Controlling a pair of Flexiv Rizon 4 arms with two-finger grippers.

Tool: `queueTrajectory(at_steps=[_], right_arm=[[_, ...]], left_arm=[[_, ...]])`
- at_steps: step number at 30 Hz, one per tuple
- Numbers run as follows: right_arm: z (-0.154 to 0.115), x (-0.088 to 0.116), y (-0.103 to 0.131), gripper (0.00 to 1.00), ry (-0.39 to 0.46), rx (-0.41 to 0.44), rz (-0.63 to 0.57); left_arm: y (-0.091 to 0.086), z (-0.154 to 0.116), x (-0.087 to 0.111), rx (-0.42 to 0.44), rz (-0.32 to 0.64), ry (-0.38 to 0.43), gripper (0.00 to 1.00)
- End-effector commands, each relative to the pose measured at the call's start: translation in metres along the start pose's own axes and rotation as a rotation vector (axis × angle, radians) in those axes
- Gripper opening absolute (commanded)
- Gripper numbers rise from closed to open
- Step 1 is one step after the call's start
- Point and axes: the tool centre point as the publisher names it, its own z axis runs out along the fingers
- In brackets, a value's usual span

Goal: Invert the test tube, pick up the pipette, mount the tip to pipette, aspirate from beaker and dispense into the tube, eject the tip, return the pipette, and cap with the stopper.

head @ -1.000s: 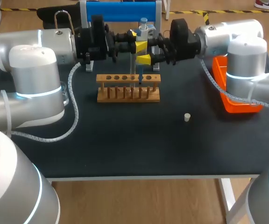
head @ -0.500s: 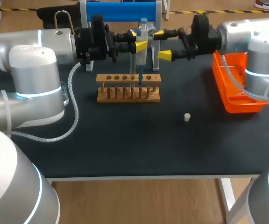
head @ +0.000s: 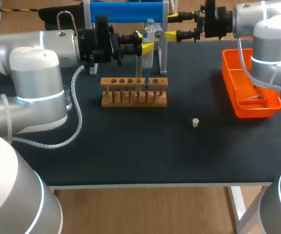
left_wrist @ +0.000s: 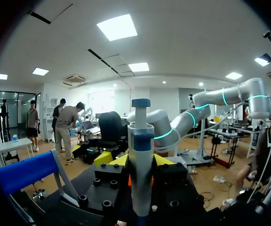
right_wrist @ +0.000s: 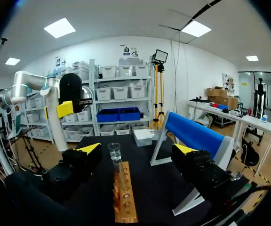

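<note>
Pipette (head: 149, 36) stands upright in my left claw (head: 145, 43), whose yellow fingers are clamped on its body from both sides. Its thin tip points down at a hole near the right end of the wooden rack (head: 134, 92); I cannot tell whether a tube stands there. My right claw (head: 171, 27) hangs just beside the blue stand (head: 126, 11), fingers spread wide, near the pipette but apart from it. Seen from that wrist, the beaker (right_wrist: 114, 151) sits past the rack's far end. The white stopper (head: 195, 122) lies on the dark table (head: 130, 151), well apart from the rack, with the orange tray (head: 238, 105) at the right edge.
</note>
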Motion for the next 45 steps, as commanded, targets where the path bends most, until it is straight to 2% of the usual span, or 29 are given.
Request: queueTrajectory(at_steps=[1,7,18,33,45], right_arm=[[0.02,-0.022,-0.004,1.0,-0.007,0.037,0.016],[0.032,-0.033,-0.006,1.0,-0.046,0.088,0.012],[0.047,-0.055,0.004,1.0,-0.096,0.102,-0.013],[0.062,-0.063,0.006,1.0,-0.145,0.122,-0.023],[0.067,-0.062,0.007,1.0,-0.155,0.137,-0.033]], left_arm=[[0.0,-0.001,0.0,-0.001,0.0,0.0,0.0],[0.0,-0.001,0.0,-0.001,0.0,0.0,0.0],[0.0,-0.001,0.0,-0.001,0.0,0.0,0.0],[0.0,-0.001,0.0,-0.001,0.0,0.0,0.0],[0.0,-0.001,0.0,-0.001,0.0,0.0,0.0]])
